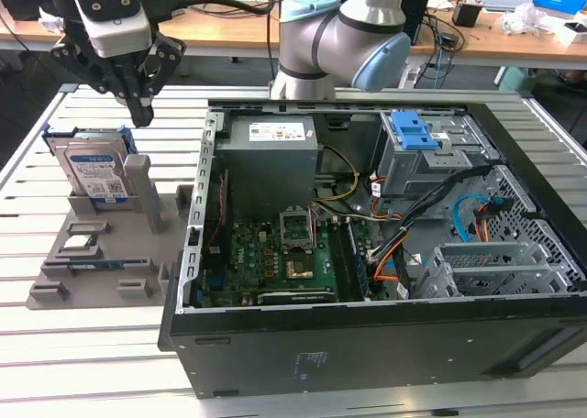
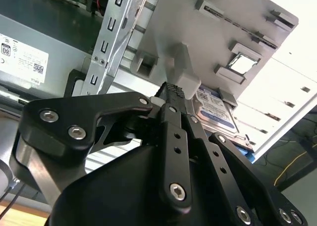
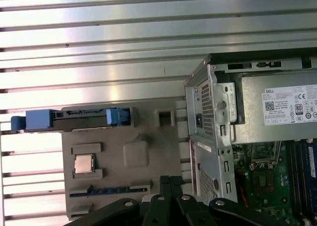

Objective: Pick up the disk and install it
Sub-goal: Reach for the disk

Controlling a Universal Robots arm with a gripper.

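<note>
The disk (image 1: 94, 172) stands upright on edge in a slot of the grey holder (image 1: 101, 285) at the exterior view's left, silver with a blue-and-white label and a blue carrier around it. My gripper (image 1: 142, 115) hangs just above and a little right of the disk's top edge, fingers pointing down and pressed together, holding nothing. In the first wrist view the disk (image 3: 74, 119) appears edge-on, with my fingertips (image 3: 170, 179) away from it over the holder. The second wrist view has the disk's label (image 2: 216, 110) just beyond my gripper (image 2: 171, 89).
An open computer case (image 1: 367, 335) fills the exterior view's middle and right, with a power supply (image 1: 271, 138), a motherboard (image 1: 275, 253) and a grey drive cage topped by a blue latch (image 1: 415, 130). The holder also carries a processor chip (image 1: 81, 244) and a memory stick (image 1: 92, 264). The arm's base (image 1: 341, 42) stands behind the case.
</note>
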